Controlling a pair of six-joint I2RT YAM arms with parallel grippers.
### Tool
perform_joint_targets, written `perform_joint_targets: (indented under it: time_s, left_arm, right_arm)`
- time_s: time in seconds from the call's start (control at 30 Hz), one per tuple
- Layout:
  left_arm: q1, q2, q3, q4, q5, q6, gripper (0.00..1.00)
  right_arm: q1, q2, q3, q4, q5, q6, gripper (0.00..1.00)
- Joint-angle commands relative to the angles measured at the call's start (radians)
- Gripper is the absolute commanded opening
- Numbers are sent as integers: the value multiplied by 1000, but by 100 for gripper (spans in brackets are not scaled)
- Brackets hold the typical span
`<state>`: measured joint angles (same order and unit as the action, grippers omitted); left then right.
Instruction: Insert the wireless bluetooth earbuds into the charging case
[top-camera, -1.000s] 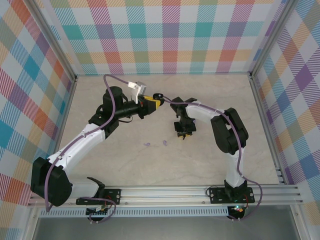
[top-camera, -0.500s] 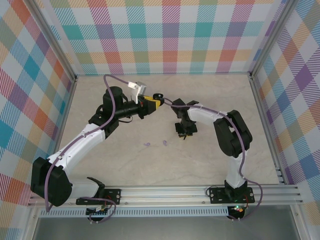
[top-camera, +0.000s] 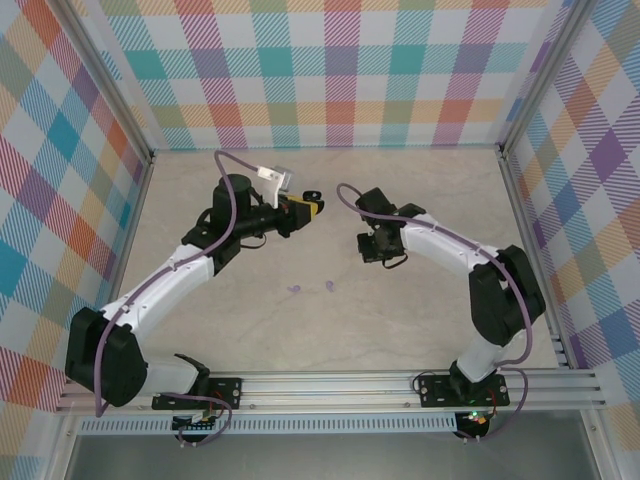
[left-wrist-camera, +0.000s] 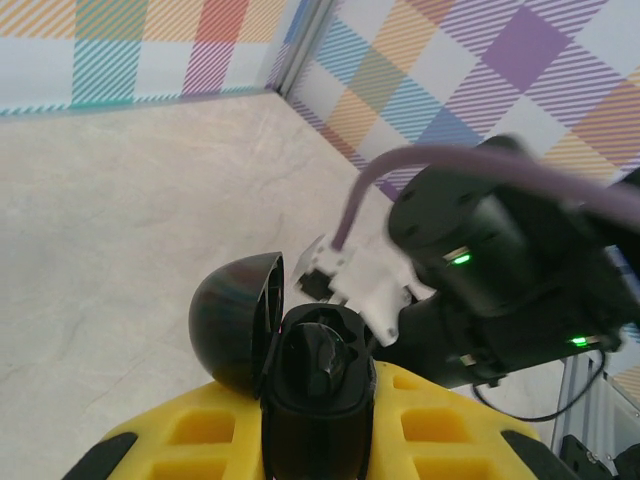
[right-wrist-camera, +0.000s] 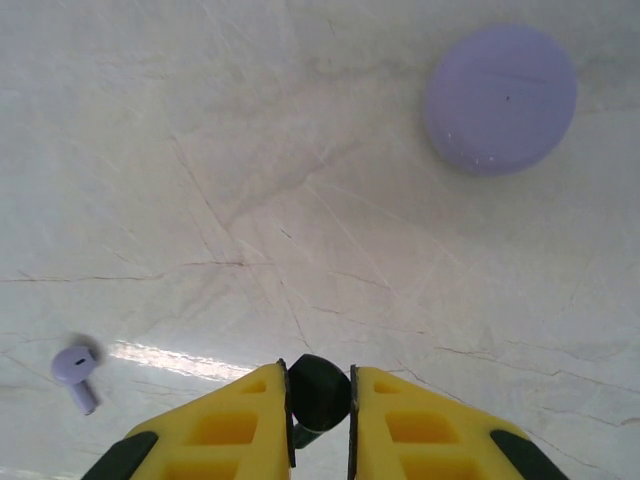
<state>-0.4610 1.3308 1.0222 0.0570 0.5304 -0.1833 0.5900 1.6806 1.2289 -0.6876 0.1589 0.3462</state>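
My left gripper (left-wrist-camera: 320, 405) (top-camera: 306, 206) is shut on a black charging case (left-wrist-camera: 318, 362), held up off the table. Its domed lid (left-wrist-camera: 235, 318) is swung open to the left, and the moulded wells inside face the camera. My right gripper (right-wrist-camera: 320, 405) (top-camera: 374, 248) is shut on a black earbud (right-wrist-camera: 318, 386), pinched between the yellow fingers (right-wrist-camera: 235, 420) above the table. Two pale lilac earbuds (top-camera: 295, 288) (top-camera: 330, 287) lie loose on the table between the arms. One lilac earbud (right-wrist-camera: 75, 368) lies at the lower left of the right wrist view.
A round lilac case (right-wrist-camera: 500, 98) lies shut on the pale marble table (right-wrist-camera: 300, 180), beyond the right gripper. The right arm's wrist (left-wrist-camera: 500, 290) hangs close behind the open black case. Checked walls (top-camera: 340, 70) enclose the table on three sides.
The right gripper has finished closing on the black earbud, and it has moved up with it. The left arm holds the open case almost where it was.
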Motion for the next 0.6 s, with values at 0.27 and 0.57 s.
perform_joint_targets:
  time_s: [0.27,0.57]
  left_arm:
    - [5,109,-34,43,50,-98,8]
    - [-5,155,-37,67,119,-106,8]
  right_arm:
    - [-1,-184,-21,98,-89,-75,18]
    - [-2,-263,22,102,-166,-109,18]
